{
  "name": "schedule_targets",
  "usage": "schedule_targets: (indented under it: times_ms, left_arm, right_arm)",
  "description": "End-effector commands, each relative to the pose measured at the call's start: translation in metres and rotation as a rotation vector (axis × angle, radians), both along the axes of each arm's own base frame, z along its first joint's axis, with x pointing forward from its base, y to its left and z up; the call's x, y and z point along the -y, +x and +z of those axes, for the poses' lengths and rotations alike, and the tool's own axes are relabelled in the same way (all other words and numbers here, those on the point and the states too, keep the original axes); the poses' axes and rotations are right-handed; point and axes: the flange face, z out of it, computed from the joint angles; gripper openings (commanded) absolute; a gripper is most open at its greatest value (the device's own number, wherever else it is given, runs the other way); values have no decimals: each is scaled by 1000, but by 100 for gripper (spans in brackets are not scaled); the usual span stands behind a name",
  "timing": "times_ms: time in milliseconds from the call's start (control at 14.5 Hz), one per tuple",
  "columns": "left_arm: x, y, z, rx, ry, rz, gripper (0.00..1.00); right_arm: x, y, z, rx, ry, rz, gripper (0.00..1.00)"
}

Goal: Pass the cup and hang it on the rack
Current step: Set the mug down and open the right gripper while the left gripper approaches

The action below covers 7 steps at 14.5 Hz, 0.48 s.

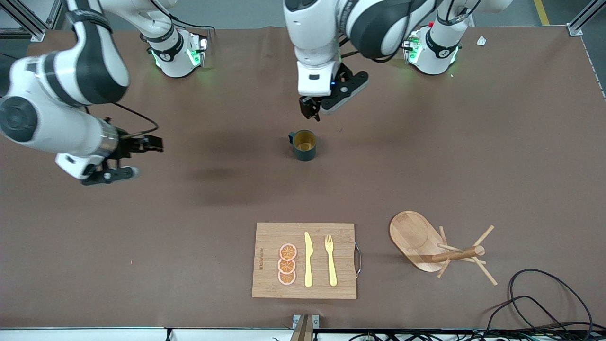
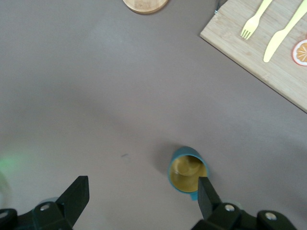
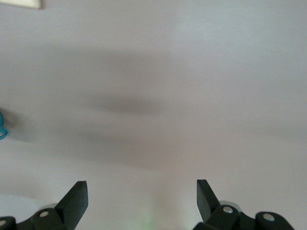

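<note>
The cup (image 1: 304, 145) stands upright on the table (image 1: 189, 237) (ochre inside showing), well apart from the rack (image 1: 438, 248), which stands nearer the front camera, toward the left arm's end. The left gripper (image 1: 312, 112) hangs well above the cup, fingers spread, holding nothing. The right gripper (image 1: 124, 160) is moving, jaws wide, at the right arm's end.

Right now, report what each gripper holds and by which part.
Nothing is held. The left gripper hangs open above the cup, not touching it. The right gripper is open over bare table, moving.
</note>
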Motion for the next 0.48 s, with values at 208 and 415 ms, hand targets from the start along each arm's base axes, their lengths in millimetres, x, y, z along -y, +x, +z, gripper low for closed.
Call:
schedule_targets:
  times_ms: [208,415]
  left_arm:
    - [69,-35,-60,157,65,76,100]
    - [98,-47,-96,256,82,133,100]
  right_arm:
    - [36,-7,72,6,-38,-159,100]
    - [65,-6,80,5,-34,-174,100]
